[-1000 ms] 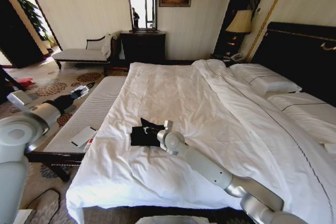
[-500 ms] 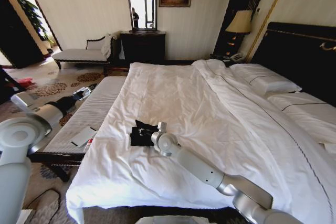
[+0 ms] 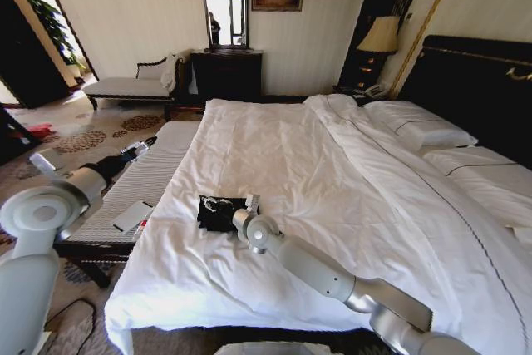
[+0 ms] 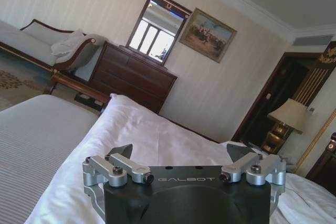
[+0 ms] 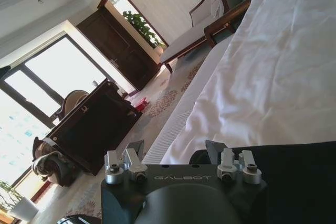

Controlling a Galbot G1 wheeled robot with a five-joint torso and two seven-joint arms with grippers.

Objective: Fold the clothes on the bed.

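the word "galbot" is stamped in pale letters on the black body of both wrists, and that is the only writing i can make out; any lettering on the shirt is lost in its folds.

taking the bed [image 3: 349, 164] as the marker and going left to right: off its left side, over the striped grey bench [image 3: 141, 180] that runs along the mattress, the left gripper [image 3: 143, 146] hangs in the air with its fingers [image 4: 122, 152] spread wide and nothing between them. a flat white object [image 3: 131, 215] lies on that bench, just beside the bed's edge. farther back from the bed stand the pale chaise [image 3: 125, 83] and a dark dresser [image 3: 226, 74] with a mirror above it.

on the bed itself, near its left edge and toward the foot, the black t-shirt [image 3: 218, 212] sits folded into a small rectangle on the white duvet. the right gripper [image 3: 248, 205] is down at the shirt's right side, its arm stretched across the duvet from the bed's near corner. its fingers [image 5: 135, 148] stand apart, the black cloth [image 5: 299, 177] lying under one of them, not clamped.

at the bed's right are the pillows [image 3: 420, 129], the dark headboard [image 3: 478, 89] and a lamp [image 3: 381, 36].
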